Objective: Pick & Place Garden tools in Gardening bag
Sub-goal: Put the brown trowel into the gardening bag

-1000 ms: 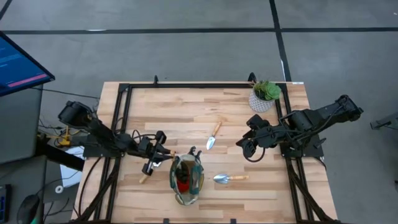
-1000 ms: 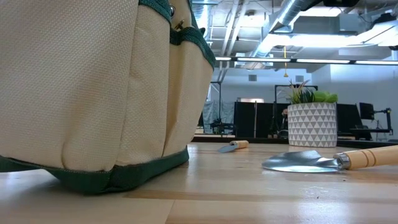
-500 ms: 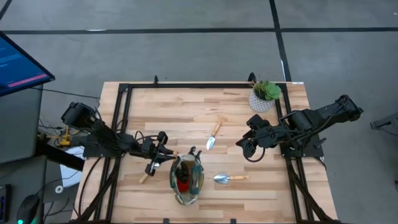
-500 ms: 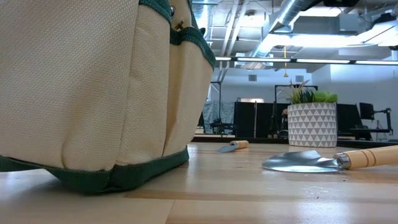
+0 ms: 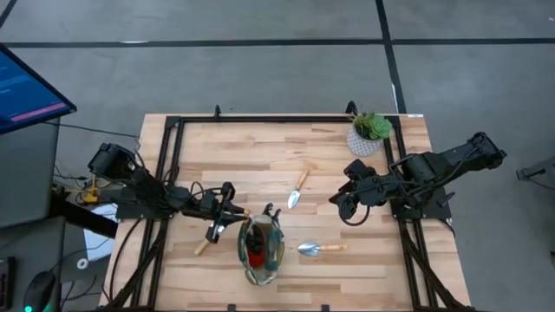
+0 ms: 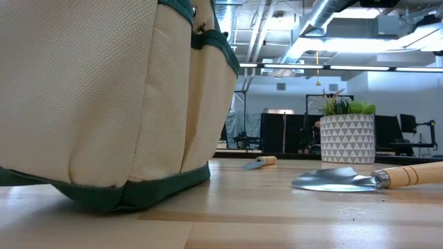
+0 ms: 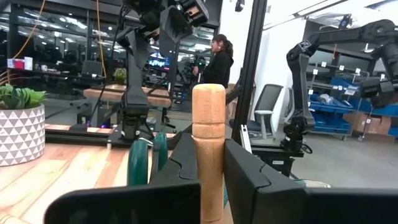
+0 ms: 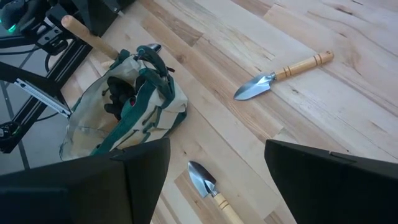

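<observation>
The beige gardening bag with green trim stands near the table's front; it fills the left of the low view. Dark shears and a red item lie inside. My left gripper is shut on a wooden-handled trowel at the bag's left far rim; its blade end is hidden by the rim. Three more trowels lie flat on the table, one beyond the bag, one to its right, one to its left. My right gripper is open and empty above the table's right. My left gripper pinches the trowel's wooden handle between its two fingers, which lie across it, below its rounded free end. The free end points up. The other end slants toward the bag's rim, off the table.
A green plant in a white patterned pot stands at the far right corner. A black frame runs round the table's edges. Bare wood lies between two of the loose trowels and along the far side. A person stands in the room beyond.
My left gripper has edged toward the table's right, closer to the bag, with the trowel still pinched. In the low view the bag's lower left edge has shifted up a little. My right arm has kept still.
</observation>
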